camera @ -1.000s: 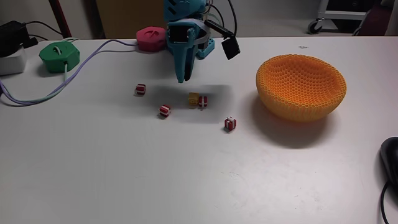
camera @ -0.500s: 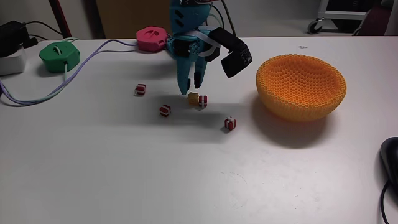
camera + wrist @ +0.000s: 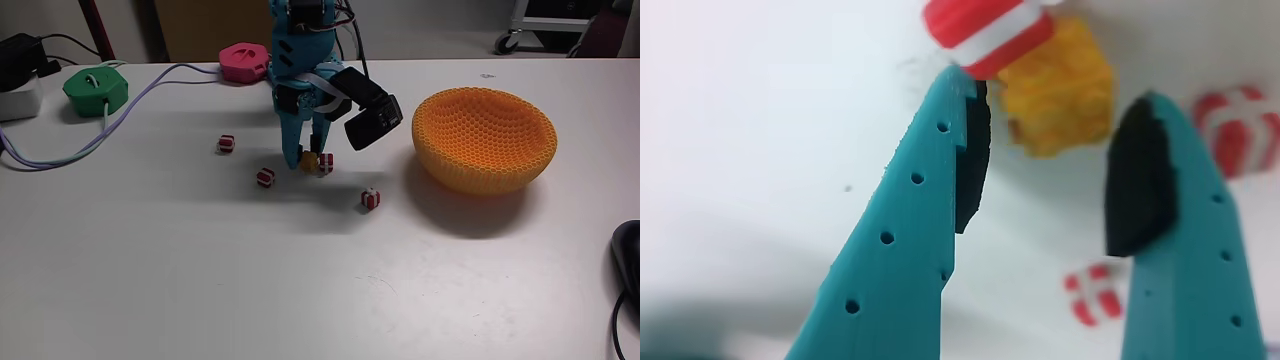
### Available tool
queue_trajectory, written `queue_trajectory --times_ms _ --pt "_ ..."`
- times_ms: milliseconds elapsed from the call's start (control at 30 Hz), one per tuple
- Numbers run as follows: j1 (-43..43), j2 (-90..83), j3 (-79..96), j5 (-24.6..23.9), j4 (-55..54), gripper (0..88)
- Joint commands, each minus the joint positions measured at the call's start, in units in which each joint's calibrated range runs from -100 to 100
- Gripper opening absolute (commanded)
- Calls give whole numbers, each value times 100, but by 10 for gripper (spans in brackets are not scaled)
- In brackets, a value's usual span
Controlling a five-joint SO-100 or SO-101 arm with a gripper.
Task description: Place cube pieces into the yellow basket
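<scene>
A green puck (image 3: 96, 91) and a pink puck (image 3: 243, 62) sit at the back of the white table (image 3: 200, 270), with pale cables (image 3: 130, 105) running from them. The corner of a dark thing (image 3: 627, 255) shows at the right edge. The yellow basket (image 3: 485, 138) sits on the right side of the fixed view, well apart from the cubes.

One red cube (image 3: 227, 144) lies off to the left, one (image 3: 265, 177) sits near the arm, and one (image 3: 371, 198) lies closer to the basket. The yellow cube (image 3: 311, 160) touches another red cube (image 3: 326, 163).

The teal gripper (image 3: 303, 163) points down at the yellow cube (image 3: 1058, 95). Its two fingers (image 3: 910, 220) are spread apart, and they hold nothing. In the wrist view, the yellow cube sits just past the tips, and a red cube (image 3: 985, 32) is right beside it, near the left tip.
</scene>
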Motion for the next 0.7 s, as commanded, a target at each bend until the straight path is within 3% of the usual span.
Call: queue_trajectory --times_ms 0,267,467,567,667 --pt "57 38 10 -230 -118 28" --pt "10 -350 -259 -269 168 0" --pt "-586 -663 -2474 -444 1150 0" --pt "-1453 -606 -3119 -1040 1272 0" --pt "-2730 -549 -2599 -2017 455 0"
